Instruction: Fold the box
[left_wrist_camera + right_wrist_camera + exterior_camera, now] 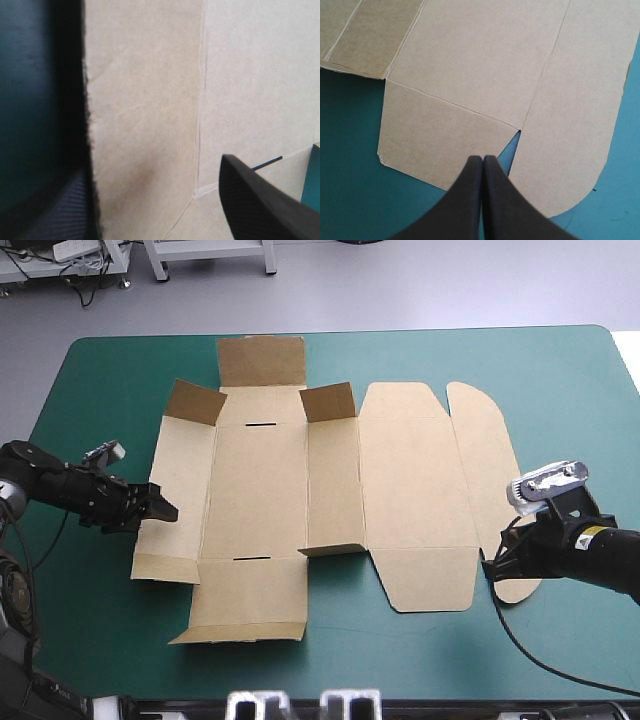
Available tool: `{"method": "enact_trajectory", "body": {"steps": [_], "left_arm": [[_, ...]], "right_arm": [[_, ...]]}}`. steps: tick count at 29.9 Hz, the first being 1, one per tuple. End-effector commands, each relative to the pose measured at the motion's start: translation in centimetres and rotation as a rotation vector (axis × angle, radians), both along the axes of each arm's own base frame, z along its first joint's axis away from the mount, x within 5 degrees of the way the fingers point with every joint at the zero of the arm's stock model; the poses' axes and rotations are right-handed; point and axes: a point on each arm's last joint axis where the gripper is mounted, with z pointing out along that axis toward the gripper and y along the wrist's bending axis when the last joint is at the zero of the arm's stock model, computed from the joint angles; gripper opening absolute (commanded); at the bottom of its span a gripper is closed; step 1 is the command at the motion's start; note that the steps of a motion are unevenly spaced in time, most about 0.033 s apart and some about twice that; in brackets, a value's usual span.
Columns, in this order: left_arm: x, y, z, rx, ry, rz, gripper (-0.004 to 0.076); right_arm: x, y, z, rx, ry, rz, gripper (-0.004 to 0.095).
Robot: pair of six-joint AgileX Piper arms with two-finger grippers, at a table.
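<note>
Closest to my right wrist camera, the right gripper (pixel 483 158) has its two black fingers pressed together in one pointed arch. The tip sits at the small notch where the box's (pixel 470 60) near side flap meets its long rounded tab, well above the board. It does not touch.

On the left wrist camera the left gripper (pixel 152 167) has its fingers spread apart. The box's (pixel 150 100) left edge runs between them, one finger over the board and the other beside the edge, over the teal-green bench (pixel 30 100).

The box is a cut sheet of matte brown board, scored with straight creases. Its cut edge looks slightly rough up close, and the right-hand tab ends in a smooth curve.

Only the high view shows the whole layout. The box (pixel 260 490) lies spread across the middle of the bench (pixel 560 370), mostly flat. The far flap and two small corner flaps are raised, and there are two thin slots in the centre panel. The left gripper (pixel 165 508) is at its left edge and the right gripper (pixel 488 570) at its near right corner.
</note>
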Motion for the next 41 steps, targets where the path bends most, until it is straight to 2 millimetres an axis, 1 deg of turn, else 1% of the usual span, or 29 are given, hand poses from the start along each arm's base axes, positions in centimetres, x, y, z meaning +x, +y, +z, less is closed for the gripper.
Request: {"method": "enact_trajectory", "body": {"steps": [1,4,6,7,10,16,20,22,25,26,29,31,36,39,41], "left_arm": [[-0.1,-1.6,1.2,-0.085,0.004,-0.065,0.0491],[0.3,-2.3,0.5,-0.098,0.028,-0.087,0.0465],[0.4,-2.4,0.2,-0.108,0.037,-0.086,0.0383],[0.5,-2.5,0.2,-0.114,0.034,-0.081,0.0302],[0.7,-2.4,0.2,-0.107,0.021,-0.070,0.0004],[0.8,-2.8,0.6,-0.159,-0.028,-0.107,-0.0009],[1.1,-3.4,1.8,-0.219,-0.136,-0.126,-0.0009],[1.1,-3.5,2.4,-0.215,-0.161,-0.134,-0.0009],[1.0,-4.1,4.6,-0.150,-0.236,-0.202,-0.0009],[0.9,-4.4,5.6,-0.116,-0.271,-0.235,-0.0009],[0.6,-5.5,8.9,0.000,-0.371,-0.326,-0.0008],[0.3,-6.4,11.5,0.074,-0.449,-0.382,-0.0008],[0.1,-8.7,17.2,0.168,-0.611,-0.434,-0.0008],[-0.2,-10.3,19.7,0.251,-0.680,-0.484,-0.0008],[-0.5,-11.5,21.0,0.303,-0.732,-0.541,-0.0009]], "right_arm": [[0.1,0.1,1.0,0.023,-0.063,0.001,-0.0018],[0.1,0.2,1.0,0.025,-0.059,0.002,-0.0018],[0.1,0.2,1.0,0.025,-0.059,0.002,-0.0018],[0.1,0.2,1.0,0.025,-0.059,0.002,-0.0018],[0.1,0.2,1.0,0.025,-0.059,0.002,-0.0018],[0.1,0.2,1.0,0.026,-0.055,0.003,-0.0018],[0.1,0.2,1.0,0.026,-0.053,0.004,-0.0018],[0.1,0.2,1.0,0.026,-0.053,0.004,-0.0018],[0.0,0.2,0.9,0.025,-0.051,0.005,-0.0018],[0.0,0.2,0.9,0.025,-0.051,0.005,-0.0018],[0.0,0.2,0.9,0.025,-0.048,0.005,-0.0018],[0.0,0.2,0.9,0.025,-0.048,0.005,-0.0018],[0.0,0.2,0.9,0.025,-0.048,0.005,-0.0017],[0.2,0.2,1.0,0.028,-0.067,0.000,-0.0018],[0.3,0.2,1.1,0.033,-0.082,-0.003,-0.0018]]}}
